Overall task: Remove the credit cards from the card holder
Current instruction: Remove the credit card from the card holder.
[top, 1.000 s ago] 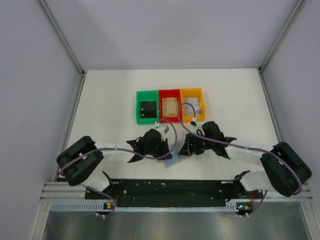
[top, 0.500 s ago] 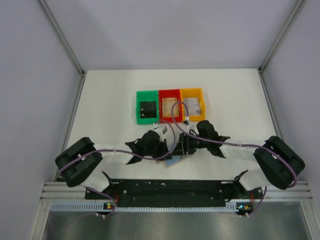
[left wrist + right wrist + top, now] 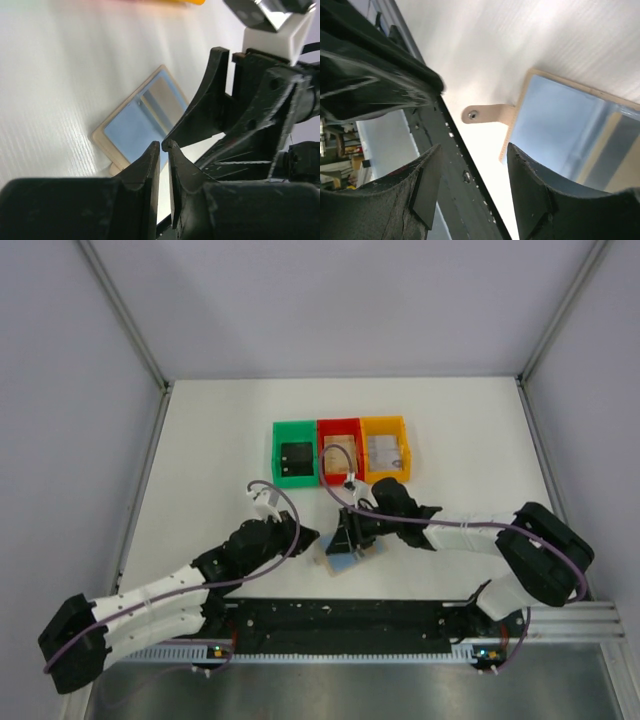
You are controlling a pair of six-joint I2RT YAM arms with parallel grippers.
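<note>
Nearest me, along the black rail [image 3: 340, 615] where the bases sit, the left arm is now folded back with its elbow swung out to the near-left corner. A second ago it was tucked up close beside the holder. The left gripper [image 3: 162, 145] has drawn off to the left of the card holder [image 3: 340, 560] and stands apart from it. Its fingers, pressed together a moment ago, now show only a narrow slit with nothing in it. The holder itself lies open, blue side up, in about the same spot just beyond the rail, its snap tab [image 3: 485, 114] pointing out to one side. The right gripper [image 3: 346, 537] has slid in from the right and now hangs over the holder, fingers spread to a middling gap and empty; I cannot tell whether they touch it. I read this as the left arm giving way so the right can go for a card. A grey panel on the blue lining may be one, though I cannot say for sure. Further out, the green bin [image 3: 277, 455], red bin [image 3: 338, 425] and orange bin [image 3: 385, 421] sit touching in a row, each with something flat inside. Beyond them runs the white table [image 3: 220, 460], closed in by plain grey walls [image 3: 350, 300].
</note>
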